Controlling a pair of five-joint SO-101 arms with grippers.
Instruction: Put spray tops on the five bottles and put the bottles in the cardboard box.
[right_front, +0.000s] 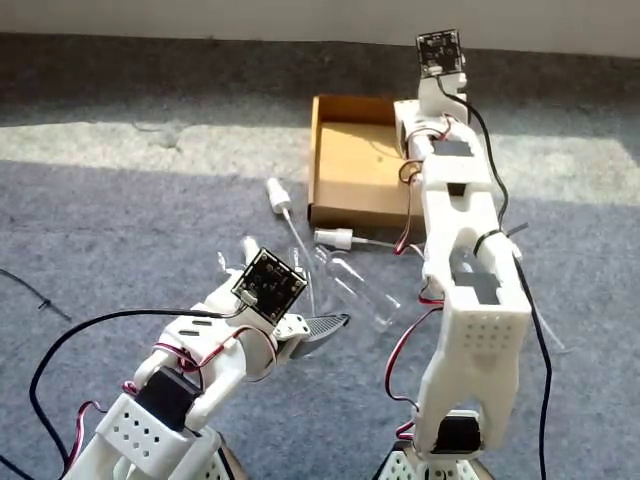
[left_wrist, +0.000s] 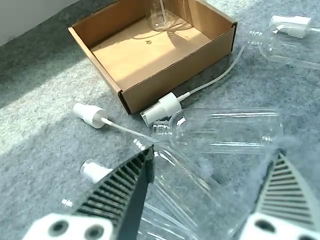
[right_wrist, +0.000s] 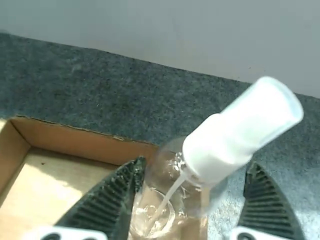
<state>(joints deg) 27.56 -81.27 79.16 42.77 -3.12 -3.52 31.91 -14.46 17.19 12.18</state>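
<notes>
Bottles (left_wrist: 225, 131) lay on carpet (left_wrist: 40, 125) right under left gripper (left_wrist: 214, 152), its fingers spread wide, holding nothing. Clear thin plastic, so looked light, squashy, kinda slick, and prob would roll if nudged. Best bet was grabbing across mid-body, not neck. Loose spray tops (left_wrist: 160, 110) sat just beside, with long floppy dip tubes (left_wrist: 215, 80), so pinch by head. Farther off, cardboard box (left_wrist: 175, 65) had capped bottle (right_wrist: 170, 200) upright inside. Right gripper (right_wrist: 195, 167) fingers sat wide either side, not squeezing.

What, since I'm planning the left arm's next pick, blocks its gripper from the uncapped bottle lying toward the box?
Nothing visible: the left gripper hangs open above that uncapped bottle; a loose spray top lies beside its neck.
</notes>
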